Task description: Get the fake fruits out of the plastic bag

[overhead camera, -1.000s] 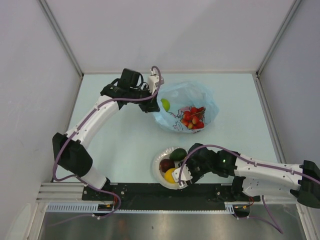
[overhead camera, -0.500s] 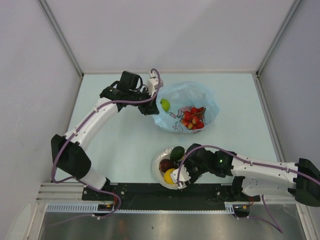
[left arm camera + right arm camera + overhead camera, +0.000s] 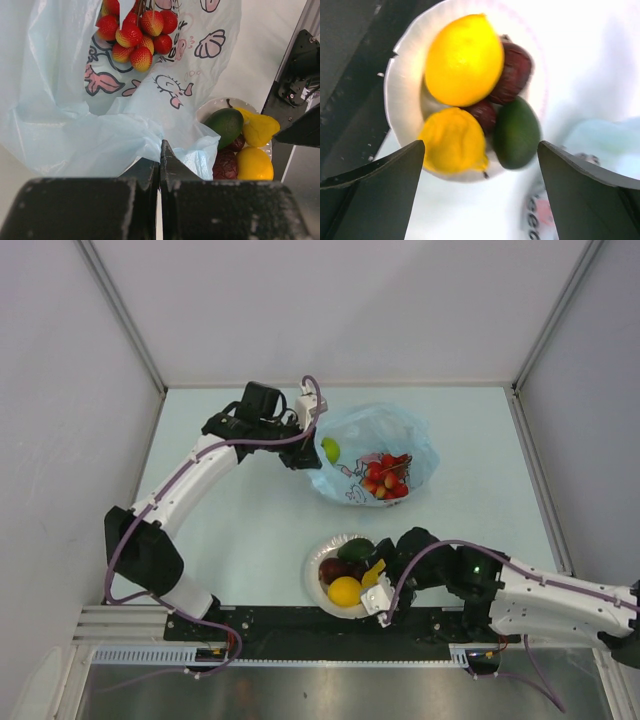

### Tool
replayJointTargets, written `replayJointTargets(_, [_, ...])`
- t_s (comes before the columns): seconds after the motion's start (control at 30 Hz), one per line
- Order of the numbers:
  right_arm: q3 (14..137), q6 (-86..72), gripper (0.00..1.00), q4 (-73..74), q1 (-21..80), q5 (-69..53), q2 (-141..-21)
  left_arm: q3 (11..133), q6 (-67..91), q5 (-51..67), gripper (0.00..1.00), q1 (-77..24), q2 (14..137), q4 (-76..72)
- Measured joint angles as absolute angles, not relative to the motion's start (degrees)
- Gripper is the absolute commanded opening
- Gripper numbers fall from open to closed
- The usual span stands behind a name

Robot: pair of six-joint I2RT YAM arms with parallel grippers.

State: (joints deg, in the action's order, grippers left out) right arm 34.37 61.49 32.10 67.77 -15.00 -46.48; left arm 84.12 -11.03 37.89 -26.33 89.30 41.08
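Observation:
The light-blue plastic bag (image 3: 378, 452) lies at the back of the table, and my left gripper (image 3: 304, 437) is shut on its edge (image 3: 150, 145). Inside it I see a green apple (image 3: 330, 448) and a bunch of red fruits (image 3: 385, 475) (image 3: 137, 35). A white bowl (image 3: 316, 558) (image 3: 400, 90) near the front holds a lemon (image 3: 345, 590) (image 3: 465, 60), a second yellow fruit (image 3: 373, 573) (image 3: 452, 140), an avocado (image 3: 357, 550) (image 3: 516, 132) and dark red round ones (image 3: 331, 569) (image 3: 512, 72). My right gripper (image 3: 378, 586) (image 3: 480, 155) hangs open just above the bowl's right side with nothing between its fingers.
The black rail (image 3: 300, 625) of the arm bases runs right in front of the bowl at the near edge. Grey walls (image 3: 60, 390) close the table on the left, right and back. In the left wrist view the bowl (image 3: 210, 106) shows beyond the bag's lower corner.
My right gripper has opened wide and risen a little; the yellow fruit that was in it now lies in the bowl. The left gripper has kept its hold on the bag.

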Motion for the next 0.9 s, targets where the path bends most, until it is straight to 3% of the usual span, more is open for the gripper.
replayJointTargets(0.27, [41.71,62.48,0.99,33.63,61.12,-12.45,-43.4,84.05,-11.07,38.17,0.0,-26.33,90.04,41.19])
replayJointTargets(0.33, [44.88,61.04,0.88,31.27,54.72,-13.69,-46.59,83.4,-11.57,38.13,0.0,-26.33,89.6,41.41])
replayJointTargets(0.5, [56.16,52.27,0.6,21.96,40.8,-16.78,-61.47,82.28,-14.9,38.06,0.0,-26.33,87.24,46.17])
replayJointTargets(0.57, [59.61,48.23,0.53,17.8,37.36,-18.7,-68.42,82.28,-16.88,37.85,0.0,-26.33,86.08,48.45])
replayJointTargets(0.77, [61.65,40.07,0.45,10.46,36.21,-20.45,-83.85,82.28,-20.05,36.32,0.0,-26.22,84.51,52.38])
replayJointTargets(0.9, [66.65,31.66,0.47,7.84,35.62,-18.35,-96.14,82.3,-19.92,32.58,0.0,-25.43,83.94,52.29])
